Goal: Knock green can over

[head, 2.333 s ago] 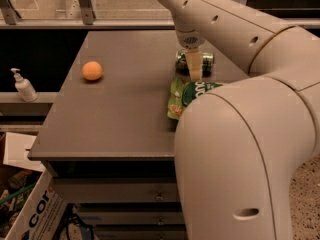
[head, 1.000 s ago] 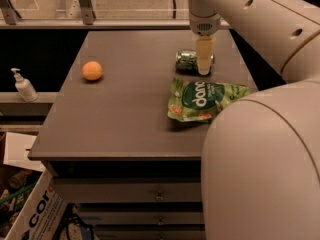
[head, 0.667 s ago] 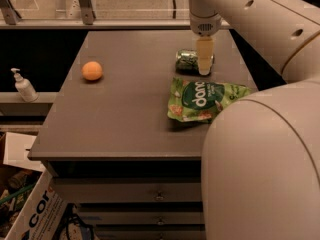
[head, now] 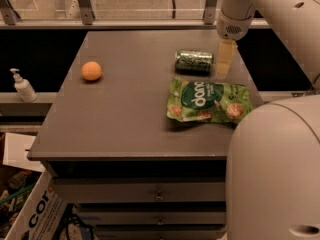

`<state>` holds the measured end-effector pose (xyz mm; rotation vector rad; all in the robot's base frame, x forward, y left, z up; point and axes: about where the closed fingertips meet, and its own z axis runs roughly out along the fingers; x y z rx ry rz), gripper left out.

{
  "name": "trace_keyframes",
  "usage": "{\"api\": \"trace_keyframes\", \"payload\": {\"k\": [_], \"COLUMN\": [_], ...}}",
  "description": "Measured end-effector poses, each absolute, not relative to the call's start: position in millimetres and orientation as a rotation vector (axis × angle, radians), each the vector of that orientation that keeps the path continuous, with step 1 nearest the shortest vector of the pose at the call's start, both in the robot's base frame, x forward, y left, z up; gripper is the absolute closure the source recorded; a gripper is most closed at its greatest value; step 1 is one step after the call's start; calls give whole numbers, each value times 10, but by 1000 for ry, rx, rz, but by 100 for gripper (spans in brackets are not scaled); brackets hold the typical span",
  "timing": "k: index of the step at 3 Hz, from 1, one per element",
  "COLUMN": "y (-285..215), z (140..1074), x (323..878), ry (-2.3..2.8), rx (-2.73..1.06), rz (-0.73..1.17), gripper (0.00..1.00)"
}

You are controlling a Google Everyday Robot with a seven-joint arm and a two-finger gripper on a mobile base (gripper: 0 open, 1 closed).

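The green can (head: 194,61) lies on its side on the grey table (head: 125,114), its silver end toward the left, just behind the snack bag. My gripper (head: 224,68) hangs from the white arm (head: 240,14) just right of the can, its pale fingers pointing down, a small gap away from the can's end. The light-green snack bag (head: 207,100) lies flat in front of the can.
An orange ball (head: 91,71) sits on the table's left side. A white pump bottle (head: 23,86) stands on a ledge left of the table. A cardboard box (head: 30,209) is on the floor at the lower left. My white body (head: 275,174) fills the lower right.
The can lay on its side 2.3 s ago and still does. My gripper has moved right, away from the can.
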<state>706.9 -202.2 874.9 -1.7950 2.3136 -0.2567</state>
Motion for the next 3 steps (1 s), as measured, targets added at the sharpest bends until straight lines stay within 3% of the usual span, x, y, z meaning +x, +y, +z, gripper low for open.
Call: {"api": "trace_keyframes", "payload": {"k": [1, 3], "y": [-2319, -2316], "z": [8660, 8670], "x": [6931, 6937], "ry": [2313, 2295], "rx": [-1700, -1672], "rz": [-47, -3], "gripper": [0, 0]}}
